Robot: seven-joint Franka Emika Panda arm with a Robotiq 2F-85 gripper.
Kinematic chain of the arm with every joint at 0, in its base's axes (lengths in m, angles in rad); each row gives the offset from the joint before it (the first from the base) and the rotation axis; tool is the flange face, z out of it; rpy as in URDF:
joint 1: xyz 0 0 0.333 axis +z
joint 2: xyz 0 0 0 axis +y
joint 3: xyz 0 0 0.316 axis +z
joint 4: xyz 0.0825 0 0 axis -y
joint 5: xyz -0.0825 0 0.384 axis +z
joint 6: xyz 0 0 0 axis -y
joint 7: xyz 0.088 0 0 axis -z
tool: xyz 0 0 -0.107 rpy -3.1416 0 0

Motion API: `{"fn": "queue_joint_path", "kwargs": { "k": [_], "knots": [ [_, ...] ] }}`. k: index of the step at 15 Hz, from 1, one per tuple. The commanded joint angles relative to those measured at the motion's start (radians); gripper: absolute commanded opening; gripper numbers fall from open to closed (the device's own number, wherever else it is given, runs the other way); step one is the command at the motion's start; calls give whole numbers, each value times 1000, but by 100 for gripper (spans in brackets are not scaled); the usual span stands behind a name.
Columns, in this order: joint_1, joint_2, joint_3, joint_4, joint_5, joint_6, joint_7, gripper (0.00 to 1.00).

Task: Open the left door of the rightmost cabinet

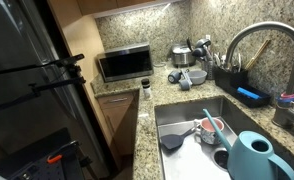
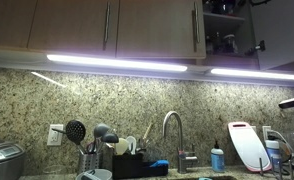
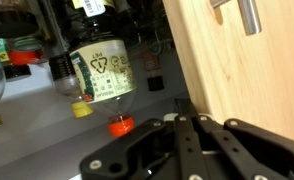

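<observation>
Upper cabinets, far end of the run, high over the speckled granite tabletop. In the wrist view, the light wooden cabinet door fills the side of the frame as a flat pale-grained panel. Its brushed metal bar handle is just in the corner, well apart from the black end effector. The fingers are pressed together with nothing between them. My read is that a closed tip suits pushing or hooking a door edge more than clamping the bar, which would explain why it sits beside the panel and not on the handle. Past the door's edge the shelves are exposed. There is a clear plastic bottle with a pale printed label, its small orange cap pointing down in this view near the fingertips, and a yellow cap on another bottle behind. In an exterior view the dark open compartment shows above the glowing under-cabinet light strip, next to closed pale doors. The door looks plain, clean, slab-fronted and rigid. I judge it still shut or nearly so, though whether it stands slightly ajar I cannot tell.
</observation>
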Motion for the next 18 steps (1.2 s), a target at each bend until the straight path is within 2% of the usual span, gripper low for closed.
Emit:
{"fn": "queue_joint_path", "kwargs": {
  "k": [1, 8, 11, 12, 16, 18],
  "knots": [
    [91, -150, -30, -161, 67, -62, -89, 0],
    [196, -331, -53, -325, 64, -64, -130, 0],
    [248, -426, -43, -414, 59, -42, -138, 0],
    [398, -434, -105, -461, -85, 27, -54, 0],
    [602, -540, -122, -634, -347, 126, 93, 0],
    [699, -587, -125, -713, -463, 138, 171, 0]
  ]
}}
